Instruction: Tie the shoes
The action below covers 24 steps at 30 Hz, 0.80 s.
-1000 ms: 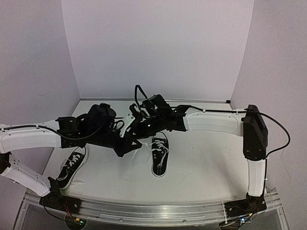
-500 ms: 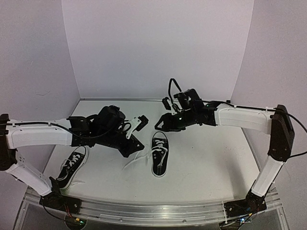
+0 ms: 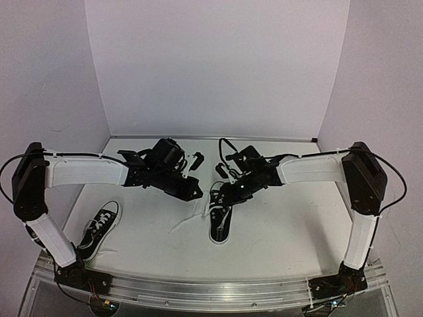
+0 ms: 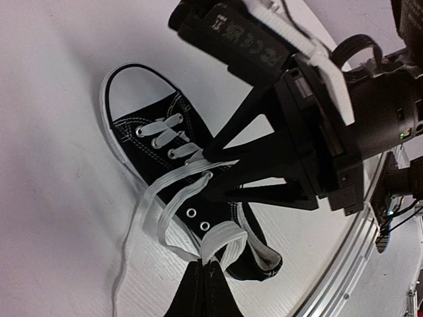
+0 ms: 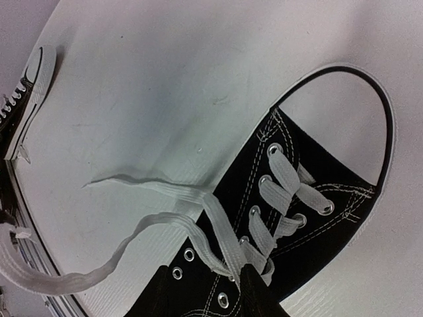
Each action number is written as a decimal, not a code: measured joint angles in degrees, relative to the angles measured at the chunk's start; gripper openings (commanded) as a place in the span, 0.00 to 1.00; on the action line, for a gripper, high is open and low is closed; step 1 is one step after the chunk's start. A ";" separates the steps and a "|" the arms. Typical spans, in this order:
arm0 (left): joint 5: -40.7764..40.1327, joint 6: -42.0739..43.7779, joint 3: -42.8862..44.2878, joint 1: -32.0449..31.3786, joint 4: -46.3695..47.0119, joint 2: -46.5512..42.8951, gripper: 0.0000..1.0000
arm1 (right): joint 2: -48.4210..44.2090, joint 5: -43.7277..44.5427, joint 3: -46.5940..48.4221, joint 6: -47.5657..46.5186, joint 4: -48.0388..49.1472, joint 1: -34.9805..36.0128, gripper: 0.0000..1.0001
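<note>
One black sneaker (image 3: 220, 218) with white laces lies mid-table, toe toward the back. The other sneaker (image 3: 99, 228) lies at the near left. My left gripper (image 3: 193, 190) is just left of the middle shoe. In the left wrist view it (image 4: 206, 267) is shut on a loop of white lace (image 4: 228, 241) by the shoe's (image 4: 158, 142) collar. My right gripper (image 3: 226, 191) is down on the shoe's upper eyelets. In the left wrist view it (image 4: 208, 173) stands open astride the lace crossing. In the right wrist view one fingertip (image 5: 254, 294) touches the laces (image 5: 225, 241).
Loose lace ends (image 3: 185, 221) trail on the white table left of the middle shoe. The left shoe also shows at the edge of the right wrist view (image 5: 26, 92). A metal rail (image 3: 211, 290) runs along the near edge. Walls enclose the back and sides.
The grippers parted, and the right one rose up to the right, then came down onto the middle shoe's laces. The left gripper moved right and back, beside the shoe.
</note>
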 measured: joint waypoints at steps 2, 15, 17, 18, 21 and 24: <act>1.90 -2.34 -0.12 0.30 1.39 0.40 0.00 | 0.50 -0.07 0.00 -0.51 -0.09 0.00 0.33; 7.27 -13.45 0.10 1.71 7.54 2.30 0.00 | 1.25 0.52 0.02 -2.96 -0.46 -0.02 0.34; 7.57 -14.22 0.27 1.79 7.57 3.02 0.00 | 1.25 0.95 0.04 -3.30 -0.54 -0.02 0.34; 7.64 -14.45 0.31 1.82 7.58 3.28 0.00 | 1.25 1.19 0.04 -3.45 -0.58 0.00 0.34; 7.68 -14.86 0.31 1.92 7.57 3.65 0.00 | 1.23 2.07 0.17 -4.09 -0.97 0.00 0.34; 7.68 -15.35 0.31 1.95 7.66 3.67 0.00 | 1.23 3.58 0.42 -4.83 -1.55 0.00 0.34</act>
